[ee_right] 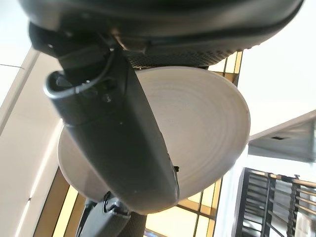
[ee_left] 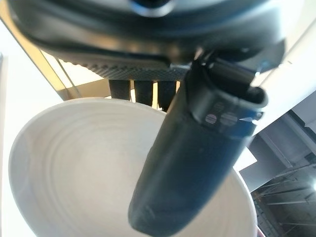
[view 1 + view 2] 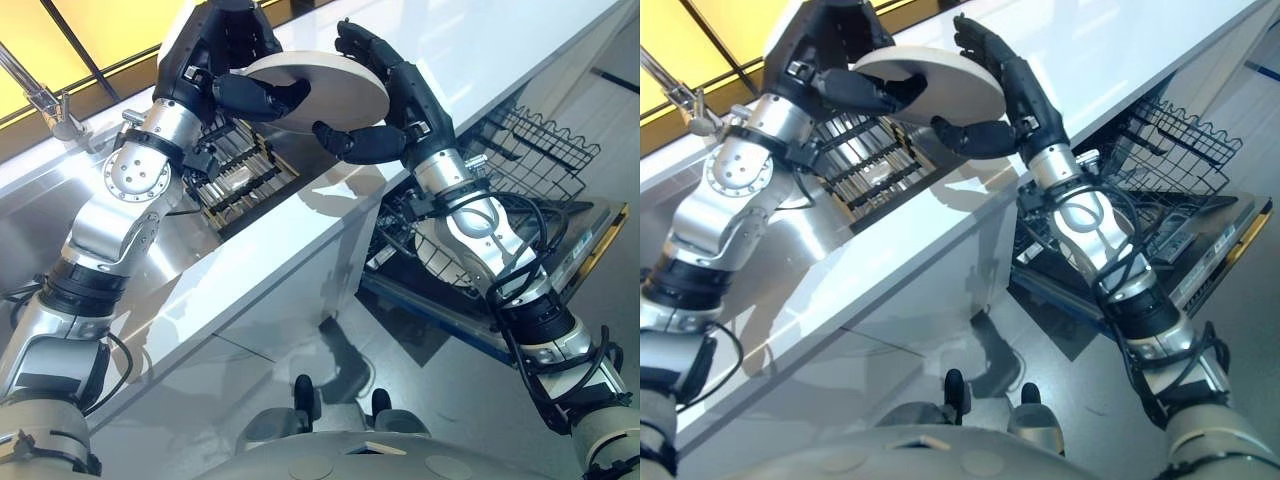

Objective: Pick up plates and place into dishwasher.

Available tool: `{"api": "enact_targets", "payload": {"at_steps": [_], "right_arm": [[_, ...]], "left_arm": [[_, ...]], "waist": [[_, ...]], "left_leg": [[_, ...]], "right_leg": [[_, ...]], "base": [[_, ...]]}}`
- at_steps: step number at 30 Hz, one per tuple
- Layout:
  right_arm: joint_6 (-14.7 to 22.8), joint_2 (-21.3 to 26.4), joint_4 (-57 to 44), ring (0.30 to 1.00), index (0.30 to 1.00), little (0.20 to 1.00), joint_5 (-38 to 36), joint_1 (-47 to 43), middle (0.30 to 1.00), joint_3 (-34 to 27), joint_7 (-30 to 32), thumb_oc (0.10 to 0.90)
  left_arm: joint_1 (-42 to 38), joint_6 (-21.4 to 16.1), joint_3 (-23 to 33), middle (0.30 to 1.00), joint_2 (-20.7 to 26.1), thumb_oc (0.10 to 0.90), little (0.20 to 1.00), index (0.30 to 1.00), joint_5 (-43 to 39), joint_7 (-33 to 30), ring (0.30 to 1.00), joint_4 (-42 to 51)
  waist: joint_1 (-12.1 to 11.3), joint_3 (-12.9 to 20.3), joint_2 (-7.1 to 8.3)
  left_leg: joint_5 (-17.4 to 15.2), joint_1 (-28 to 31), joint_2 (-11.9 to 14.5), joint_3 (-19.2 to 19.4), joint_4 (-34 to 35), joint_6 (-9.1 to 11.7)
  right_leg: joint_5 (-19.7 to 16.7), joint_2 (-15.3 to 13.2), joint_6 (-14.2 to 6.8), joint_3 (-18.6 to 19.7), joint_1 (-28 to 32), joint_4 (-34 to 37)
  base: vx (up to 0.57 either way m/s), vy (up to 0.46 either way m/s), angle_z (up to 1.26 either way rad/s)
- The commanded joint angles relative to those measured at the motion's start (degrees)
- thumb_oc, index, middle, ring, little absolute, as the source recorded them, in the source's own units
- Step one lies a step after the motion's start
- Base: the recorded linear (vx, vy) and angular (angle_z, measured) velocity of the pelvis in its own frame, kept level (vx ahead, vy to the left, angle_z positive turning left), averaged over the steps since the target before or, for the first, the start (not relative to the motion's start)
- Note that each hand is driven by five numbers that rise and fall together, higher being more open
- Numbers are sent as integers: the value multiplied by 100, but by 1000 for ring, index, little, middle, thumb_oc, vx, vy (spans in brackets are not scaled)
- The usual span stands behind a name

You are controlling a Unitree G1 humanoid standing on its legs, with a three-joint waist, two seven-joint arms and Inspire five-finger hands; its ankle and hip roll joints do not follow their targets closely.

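Left eye view: left hand point(image 3: 222, 62) pinches plate, right hand point(image 3: 392, 105) closing on it (thumbs across).

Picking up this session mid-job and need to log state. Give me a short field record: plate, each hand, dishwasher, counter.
plate: white plate, held in the air above the counter, by the left hand
left hand: left hand grips the plate's left edge, thumb across its face
right hand: right hand is closing on the plate's right edge, thumb under it
dishwasher: dishwasher door open to the robot's right, wire rack pulled out
counter: white counter, with a dish rack set in it below the plate
task stage: plate lifted, not yet in the rack
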State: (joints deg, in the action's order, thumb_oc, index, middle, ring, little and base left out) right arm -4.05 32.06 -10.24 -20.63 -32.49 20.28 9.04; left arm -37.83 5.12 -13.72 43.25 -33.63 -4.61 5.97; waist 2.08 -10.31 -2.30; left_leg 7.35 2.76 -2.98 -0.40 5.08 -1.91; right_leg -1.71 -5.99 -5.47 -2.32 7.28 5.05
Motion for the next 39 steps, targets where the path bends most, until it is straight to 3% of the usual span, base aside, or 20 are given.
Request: {"api": "enact_targets", "payload": {"at_steps": [1,20,21,22,23,24,32,39], "right_arm": [[571,-451,-350,300,300,200,223,-619,300,77,12,100],[546,-180,-451,300,300,200,381,-353,300,-248,104,100],[548,-170,-462,300,300,200,387,-336,300,-261,128,100],[555,-156,-477,300,300,200,401,-309,300,-280,149,100],[563,-152,-475,300,300,200,408,-298,300,-284,160,100],[572,-144,-475,300,300,200,421,-279,300,-301,182,100],[622,-18,-379,300,300,200,684,-107,300,-581,540,100],[907,211,-267,300,300,200,1165,382,300,-1210,956,100]], "left_arm": [[-409,-386,-59,300,-178,100,200,300,72,108,300,352],[-125,-577,265,300,-28,100,200,300,182,243,300,534],[-108,-579,267,380,-29,193,293,380,169,268,380,555],[-88,-567,269,519,-36,355,455,519,168,266,519,605],[-80,-564,268,559,-38,402,502,559,171,269,559,622],[-64,-544,274,900,-40,800,900,900,179,287,900,653],[31,-580,323,900,-54,800,900,900,-7,265,900,761],[608,-836,867,900,-49,800,900,900,-52,167,900,900]], "waist": [[-113,996,161],[-144,1019,164],[-148,1018,163],[-152,1013,163],[-155,1012,164],[-159,1013,166],[-163,1018,170],[-137,1019,184]], "left_leg": [[-655,341,-144,189,-8,84],[-644,307,-155,115,-8,81],[-647,309,-156,107,-8,79],[-648,311,-159,92,-8,77],[-648,311,-160,85,-8,76],[-651,312,-161,77,-8,76],[-665,317,-177,57,-8,76],[-682,310,-158,76,-8,81]], "right_leg": [[-128,267,90,-176,-206,-151],[-122,273,90,-195,-208,-155],[-117,271,90,-202,-207,-160],[-113,268,90,-204,-208,-167],[-111,267,89,-207,-207,-170],[-107,264,88,-212,-204,-170],[-125,271,75,-261,-187,-136],[-128,280,63,-242,-208,-136]], "base": [[0,0,0],[-1,0,0],[-8,-3,5],[-5,-2,4],[-5,-4,5],[-3,-4,7],[-1,-2,4],[0,0,0]]}}
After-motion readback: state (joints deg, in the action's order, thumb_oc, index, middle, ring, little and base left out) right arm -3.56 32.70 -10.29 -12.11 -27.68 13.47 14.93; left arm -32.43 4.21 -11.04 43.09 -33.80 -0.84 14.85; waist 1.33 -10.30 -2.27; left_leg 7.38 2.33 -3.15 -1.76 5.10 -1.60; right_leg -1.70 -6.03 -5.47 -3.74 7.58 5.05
